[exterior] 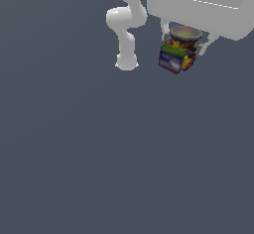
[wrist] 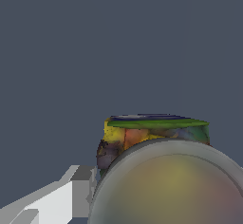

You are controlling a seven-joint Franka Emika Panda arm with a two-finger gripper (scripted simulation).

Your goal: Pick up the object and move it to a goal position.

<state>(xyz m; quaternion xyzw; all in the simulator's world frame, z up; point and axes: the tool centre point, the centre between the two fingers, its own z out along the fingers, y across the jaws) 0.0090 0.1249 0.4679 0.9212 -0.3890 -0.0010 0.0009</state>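
Note:
The object point(exterior: 177, 53) is a small boxy block with blue, green, red and yellow printed sides and a round brownish bowl-like top. It shows at the upper right of the exterior view. My gripper point(exterior: 185, 42) comes down from the large white hand and is shut on it, with one thin finger on either side. The wrist view is very close: the object's bowl top point(wrist: 171, 185) fills much of it, with the printed sides point(wrist: 137, 136) beyond. One light grey finger point(wrist: 79, 186) stands beside the block. The other finger is out of that picture.
The white arm's links and base point(exterior: 126, 59) stand at the exterior view's left of the gripper. A plain dark grey floor point(exterior: 99, 153) lies all around. No goal marker shows in either view.

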